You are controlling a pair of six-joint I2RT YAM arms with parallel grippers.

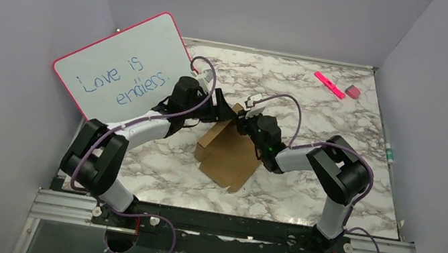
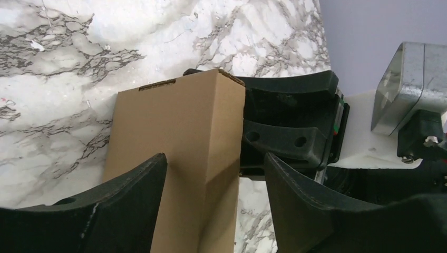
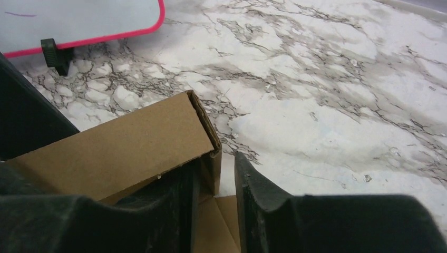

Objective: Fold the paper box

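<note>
A: Where is the paper box found?

B: The paper box (image 1: 229, 151) is laid on the marble bench (image 1: 318, 114), near the middle and between the two arms. Its near part is spread flat. Along its left side, one wall is stood upright.

A: How is the left end effector set?

B: The left end effector (image 2: 215, 161) is placed astride that upright wall and is released. One finger (image 2: 121, 211) is seen across the cardboard face, and a strip of bench is shown between the wall's edge and the other finger (image 2: 316, 211).

A: And the right one?

B: The right end effector (image 3: 215, 164) is set at the end of the same wall, facing the left one. Its jaws are parted only narrowly, with the wall's corner taken between them. A sliver of bench is seen between the cardboard and one finger, so it is read as released rather than clenched. Contact at the other finger cannot be judged from the wrist view.

A: What else is noted?

B: A pink-framed whiteboard (image 1: 119, 66), with "Love is endless" written on it, is leaned at the far left beside the left arm. A pink marker (image 1: 330, 85) and a small block (image 1: 352, 91) are laid side by side at the far right, well apart from the box.
</note>
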